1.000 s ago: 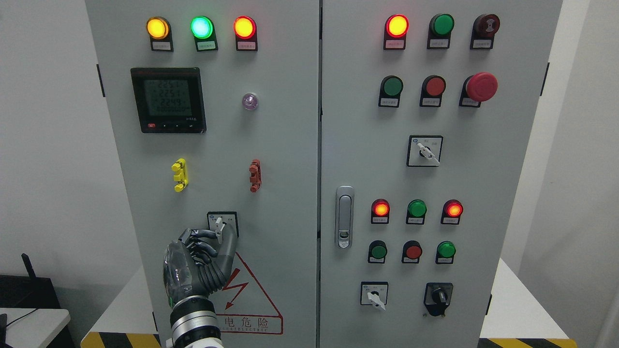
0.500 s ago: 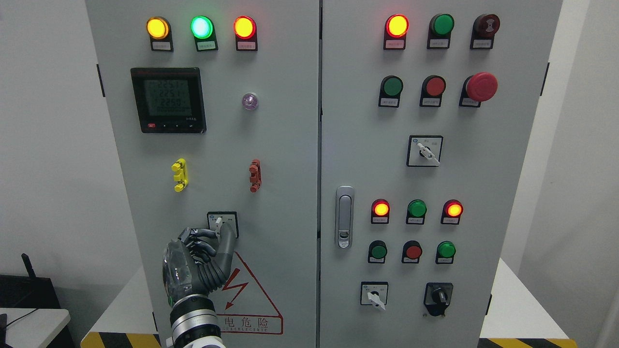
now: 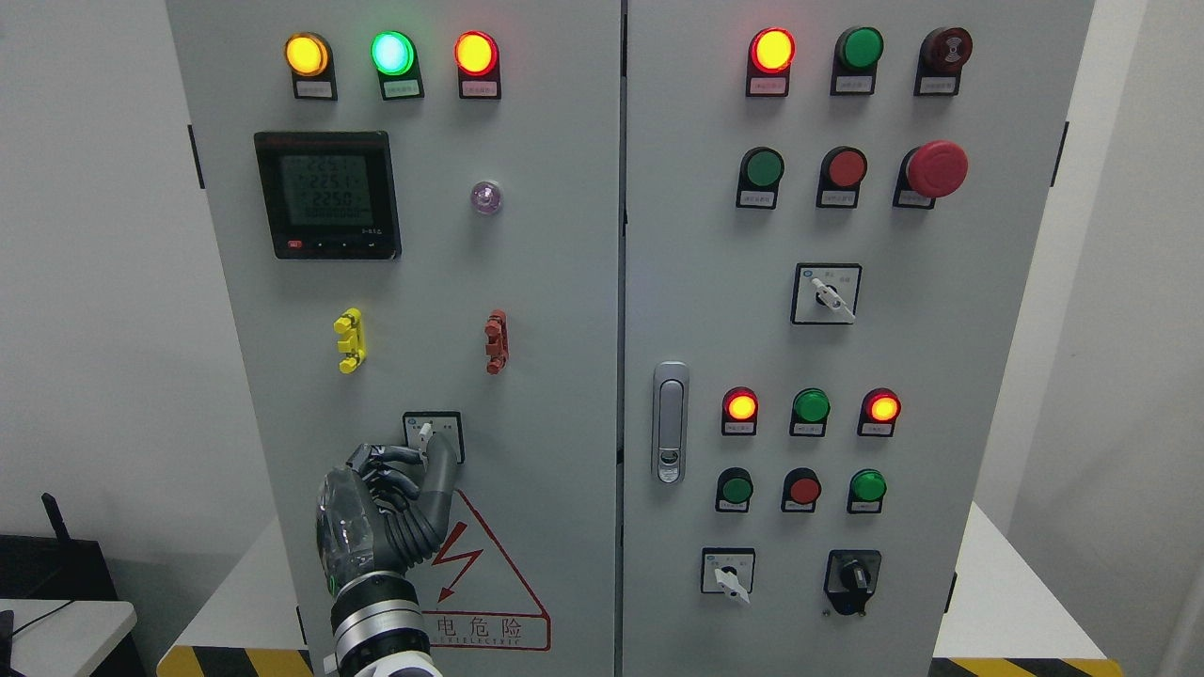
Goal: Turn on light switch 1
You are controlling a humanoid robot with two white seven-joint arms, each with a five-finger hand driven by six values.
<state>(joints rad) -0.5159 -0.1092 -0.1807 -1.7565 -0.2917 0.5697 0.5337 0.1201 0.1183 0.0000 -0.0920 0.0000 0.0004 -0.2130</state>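
The left robot hand (image 3: 390, 503) reaches up from below, thumb and curled fingers pinching the white lever of the rotary switch (image 3: 431, 435) low on the cabinet's left door (image 3: 414, 282).

A single head-mounted camera faced the grey control cabinet (image 3: 564, 282) squarely at close range, tilted slightly downward. Both doors filled the frame; the left arm entered at the bottom edge, left of centre.
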